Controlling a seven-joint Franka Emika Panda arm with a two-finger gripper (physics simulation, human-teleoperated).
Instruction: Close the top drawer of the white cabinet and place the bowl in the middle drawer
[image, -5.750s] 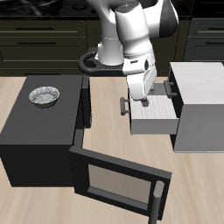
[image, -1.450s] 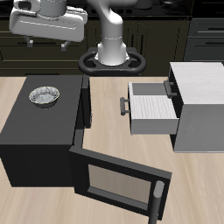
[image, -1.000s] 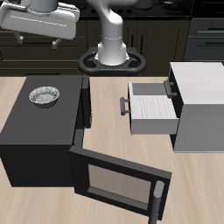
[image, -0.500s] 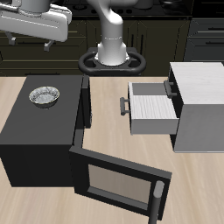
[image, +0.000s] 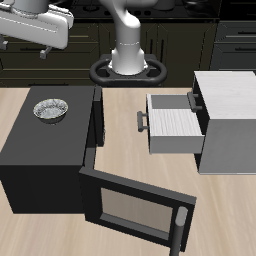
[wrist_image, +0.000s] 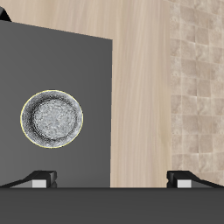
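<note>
Silver bowl (image: 51, 110) rests on top of the black box (image: 45, 150), near its back edge, while the gripper (image: 28, 42) hangs high above and somewhat behind it, jaws spread wide and empty. From the wrist camera the bowl (wrist_image: 53, 120) lies off to one side of the line between the two fingertips (wrist_image: 39, 178), so the hand seems to need a sideways shift before descending. Well across the table, one drawer (image: 177, 124) of the white cabinet (image: 232, 120) stands pulled out. Which level it is cannot be told from above. The box's glass door (image: 135, 207) hangs open toward the front edge.
</note>
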